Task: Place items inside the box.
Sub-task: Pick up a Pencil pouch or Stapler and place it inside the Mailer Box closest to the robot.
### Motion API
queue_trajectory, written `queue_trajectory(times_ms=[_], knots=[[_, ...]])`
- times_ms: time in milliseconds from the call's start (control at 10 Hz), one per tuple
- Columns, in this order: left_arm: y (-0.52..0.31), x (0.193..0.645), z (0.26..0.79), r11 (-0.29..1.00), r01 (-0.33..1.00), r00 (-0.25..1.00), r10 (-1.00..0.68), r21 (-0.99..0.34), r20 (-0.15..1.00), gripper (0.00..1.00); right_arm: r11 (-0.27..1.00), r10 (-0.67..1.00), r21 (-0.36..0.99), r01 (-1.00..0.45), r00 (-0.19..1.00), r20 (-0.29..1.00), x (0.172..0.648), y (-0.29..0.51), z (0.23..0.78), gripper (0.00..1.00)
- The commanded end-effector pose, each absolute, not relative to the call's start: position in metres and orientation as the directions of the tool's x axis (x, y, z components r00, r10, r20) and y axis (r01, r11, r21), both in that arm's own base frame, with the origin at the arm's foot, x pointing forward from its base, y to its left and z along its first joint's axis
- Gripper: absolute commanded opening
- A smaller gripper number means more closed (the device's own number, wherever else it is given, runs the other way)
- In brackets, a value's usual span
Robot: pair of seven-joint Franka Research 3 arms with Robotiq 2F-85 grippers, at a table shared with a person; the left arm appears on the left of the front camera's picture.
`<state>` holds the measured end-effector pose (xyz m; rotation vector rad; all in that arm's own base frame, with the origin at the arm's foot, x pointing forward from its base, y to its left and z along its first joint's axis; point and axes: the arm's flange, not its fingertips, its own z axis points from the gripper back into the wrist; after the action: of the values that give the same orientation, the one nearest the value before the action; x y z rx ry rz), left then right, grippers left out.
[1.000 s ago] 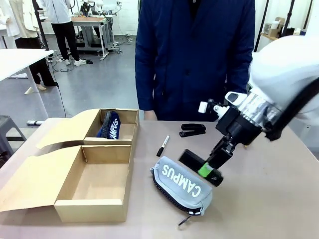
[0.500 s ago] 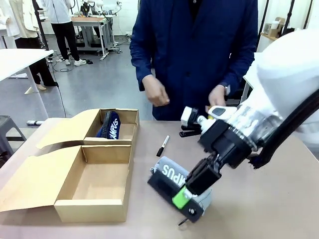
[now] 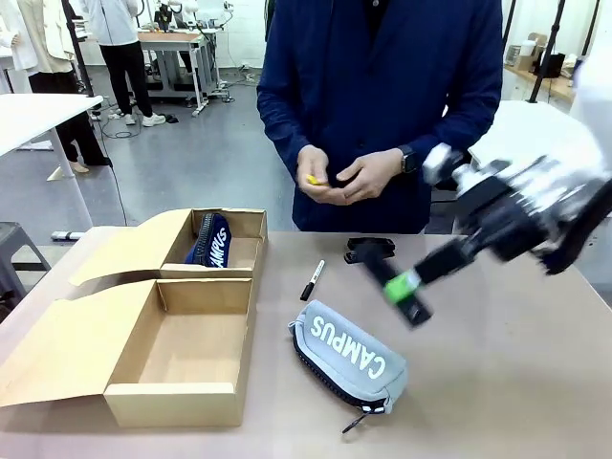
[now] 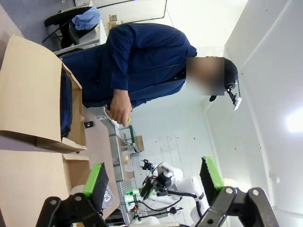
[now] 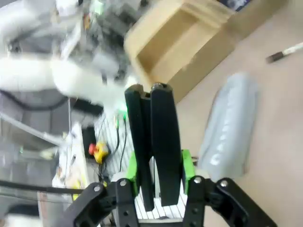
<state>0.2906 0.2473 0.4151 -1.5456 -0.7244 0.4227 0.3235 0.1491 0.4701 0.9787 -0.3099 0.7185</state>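
Fingers of R gripper (image 3: 404, 286) pinched black stapler (image 3: 417, 309) mid-air, long axis far-left to near-right, above bare table (image 3: 516, 382), right of grey CAMPUS case (image 3: 346, 356). L gripper (image 4: 151, 175) fingers spread. Open cardboard box (image 3: 182, 402) sat left.

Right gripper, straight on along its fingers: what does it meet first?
Shut on a black stapler, the right gripper points down and to the left. It would probably meet the near open cardboard box; depth is unclear.
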Motion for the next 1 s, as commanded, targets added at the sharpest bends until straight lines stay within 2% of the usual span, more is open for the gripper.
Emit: queue_trajectory(times_ms=[0,100,300,600,800,900], knots=[[0.246,0.289,0.416,0.022,0.217,0.729,0.661,-0.976,0.177,1.00,0.374,0.123,0.735,-0.566,0.816,0.565,0.297,0.085,0.454,0.00],[0.246,0.289,0.416,0.022,0.217,0.729,0.661,-0.976,0.177,1.00,0.399,-0.031,0.751,-0.526,0.811,0.584,0.294,0.058,0.450,0.00],[0.246,0.289,0.416,0.022,0.217,0.729,0.661,-0.976,0.177,1.00,0.389,-0.072,0.768,-0.508,0.815,0.575,0.290,0.048,0.439,0.00],[0.246,0.289,0.416,0.022,0.217,0.729,0.661,-0.976,0.177,1.00,0.315,0.064,0.727,-0.611,0.778,0.625,0.298,0.122,0.444,0.00],[0.246,0.289,0.416,0.022,0.217,0.729,0.661,-0.976,0.177,1.00,0.263,0.207,0.723,-0.639,0.769,0.605,0.305,0.214,0.448,0.00],[0.246,0.289,0.416,0.022,0.217,0.729,0.661,-0.976,0.177,1.00,0.249,0.327,0.739,-0.626,0.772,0.544,0.309,0.264,0.440,0.00]])
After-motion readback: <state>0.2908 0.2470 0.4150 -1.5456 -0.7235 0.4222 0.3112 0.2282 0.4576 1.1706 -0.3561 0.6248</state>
